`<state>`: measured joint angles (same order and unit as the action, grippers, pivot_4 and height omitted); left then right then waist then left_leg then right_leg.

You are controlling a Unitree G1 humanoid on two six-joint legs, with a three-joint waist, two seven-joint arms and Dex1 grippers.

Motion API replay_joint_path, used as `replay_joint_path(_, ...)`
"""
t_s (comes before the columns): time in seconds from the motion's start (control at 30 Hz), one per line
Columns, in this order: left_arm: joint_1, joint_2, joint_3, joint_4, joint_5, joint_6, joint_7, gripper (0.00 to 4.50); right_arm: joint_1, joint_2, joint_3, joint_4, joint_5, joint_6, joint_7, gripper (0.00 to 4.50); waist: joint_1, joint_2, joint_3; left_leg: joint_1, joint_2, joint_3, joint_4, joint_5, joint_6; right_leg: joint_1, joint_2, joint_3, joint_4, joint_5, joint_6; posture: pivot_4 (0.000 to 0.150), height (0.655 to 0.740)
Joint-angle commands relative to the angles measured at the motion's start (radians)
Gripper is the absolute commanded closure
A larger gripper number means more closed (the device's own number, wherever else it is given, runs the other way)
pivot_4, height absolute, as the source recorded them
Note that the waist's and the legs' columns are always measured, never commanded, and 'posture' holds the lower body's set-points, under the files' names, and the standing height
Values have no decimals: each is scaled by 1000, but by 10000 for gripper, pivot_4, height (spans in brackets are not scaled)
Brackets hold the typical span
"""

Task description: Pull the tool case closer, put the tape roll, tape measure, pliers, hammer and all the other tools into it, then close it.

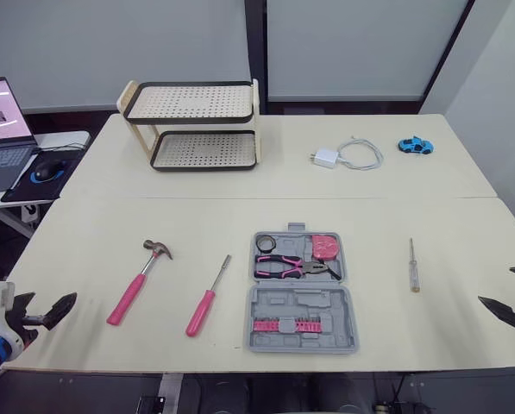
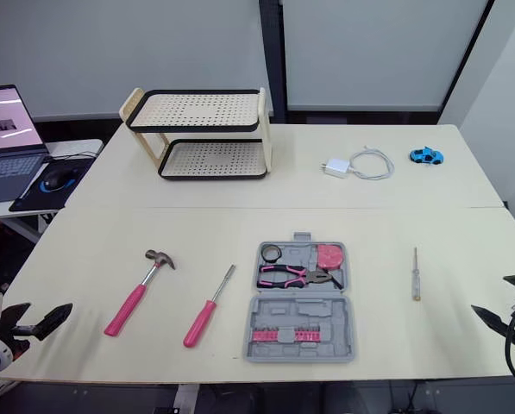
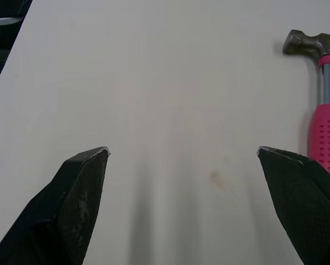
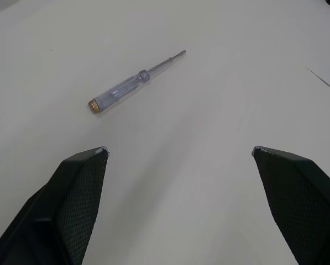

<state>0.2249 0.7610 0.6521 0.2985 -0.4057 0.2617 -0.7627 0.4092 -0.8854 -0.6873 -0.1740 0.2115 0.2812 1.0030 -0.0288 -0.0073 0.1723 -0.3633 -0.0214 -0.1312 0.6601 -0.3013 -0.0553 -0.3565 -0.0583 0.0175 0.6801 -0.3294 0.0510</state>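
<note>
1. left gripper [image 3: 182, 149] hangs over the table's [image 1: 369, 224] near left corner, at about eight o'clock from the tool case [image 1: 297, 301]. its two black fingers are spread wide apart and hold nothing.
2. right gripper [image 4: 179, 148] hangs at the near right edge, at about four o'clock from the case. its fingers are also wide apart and empty.
3. tool case lies open and flat at the near middle of the table.
4. its far half holds the tape roll [image 1: 266, 244] at the eleven o'clock corner and the tape measure [image 1: 327, 246] at one o'clock, with the pliers [image 1: 292, 267] lying across just nearer. the near half carries a row of pink bits [image 1: 283, 325].
5. hammer [image 1: 138, 280] lies on the table at nine o'clock from the case, well apart from it. the pink screwdriver [image 1: 207, 297] lies between the two.
6. clear screwdriver [image 1: 413, 265] lies on bare table at three o'clock from the case, apart from the right gripper.
7. far off are a two-tier rack [image 1: 192, 125] at eleven o'clock, a charger [image 1: 324, 158] at twelve, a toy car [image 1: 416, 145] at one and a laptop [image 1: 3, 129] at ten.
</note>
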Motion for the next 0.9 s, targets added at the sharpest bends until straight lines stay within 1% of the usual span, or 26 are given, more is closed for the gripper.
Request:
replay_joint_path(0.03, 24, 2, 8, -114, -34, 4, -34, 0, -3, -18, -17, -11, 13, -10, 4, 237, 0, 0, 0, 0, 0, 0, 0, 0, 0, 0, 0, 0, 0, 0, 0, 1500, 7400)
replay_joint_path(0.2, 30, 3, -22, -257, -66, 38, -69, 0, 0, -24, -25, -31, 34, 10, 14, 237, 3, 0, 0, 0, 0, -1, 0, 0, 0, 1, 0, 0, 0, 0, 0, 1500, 7400)
replay_joint_path(0.4, 30, 25, -71, -396, -90, 53, -142, 0, 13, -45, -55, -48, 59, 38, 41, 237, 2, 0, 0, 0, 0, 1, 0, 0, 0, 1, 0, 0, 0, 0, 0, 1500, 7400)
replay_joint_path(0.53, 25, 58, -152, -512, -92, 42, -240, 0, 20, -60, -80, -92, 102, 100, 64, 237, 2, 0, 0, 0, 0, 1, 0, 0, 0, 1, 0, 0, 0, 0, 0, 1500, 7400)
replay_joint_path(0.6, 6, 67, -186, -551, -106, 55, -261, 0, 15, -66, -86, -122, 126, 143, 67, 237, 2, 0, 0, 0, 0, 1, 0, 0, 0, 1, 0, 0, -1, 0, 0, 1500, 7400)
replay_joint_path(0.73, -76, 100, -318, -644, -112, 49, -346, 0, -17, -78, -60, -216, 198, 282, 51, 237, 2, 0, 0, 0, 0, 3, 0, 0, 0, 2, 1, -1, -1, 0, 0, 1500, 7400)
replay_joint_path(0.83, -157, 115, -408, -694, -127, 79, -379, 0, -61, -73, -4, -271, 217, 377, -7, 237, 2, 0, 0, 0, -1, 3, 1, 0, 0, 2, 1, -1, -1, 0, 0, 1500, 7400)
replay_joint_path(0.9, -242, 113, -479, -706, -136, 113, -393, 0, -139, -55, 75, -291, 217, 471, -103, 237, 2, 0, 0, 0, -1, 3, 0, 0, 0, 2, 1, -1, -1, 0, 0, 1500, 7400)
